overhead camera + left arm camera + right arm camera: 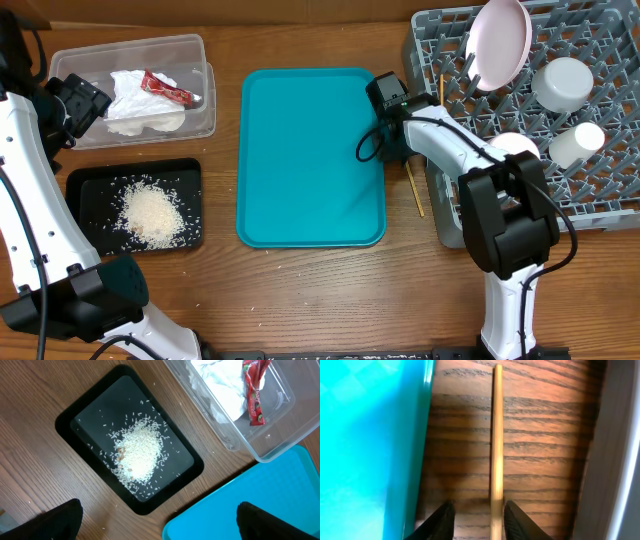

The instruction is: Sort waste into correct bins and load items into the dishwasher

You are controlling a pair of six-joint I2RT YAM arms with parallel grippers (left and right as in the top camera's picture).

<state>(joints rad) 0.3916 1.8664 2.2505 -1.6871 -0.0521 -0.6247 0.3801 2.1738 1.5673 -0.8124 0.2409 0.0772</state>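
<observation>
Waste looks sorted: napkin [130, 100] and wrapper [165, 90] lie in the clear tub [209, 105], rice [152, 212] in the black tray [80, 190]; plate [503, 40], bowl [565, 82] and cup [577, 143] are in the rack [600, 200]. One chopstick [497, 435] lies on the surface [300, 300] beside the rack, between the open jaws of the right gripper [479, 515]; the left gripper [157, 520] has wide, empty jaws

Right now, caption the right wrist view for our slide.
Open tool straddles a wooden chopstick between teal tray and grey rack.

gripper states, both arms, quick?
Left gripper: open, empty.
Right gripper: open, straddling the chopstick, not clamped on it.
</observation>
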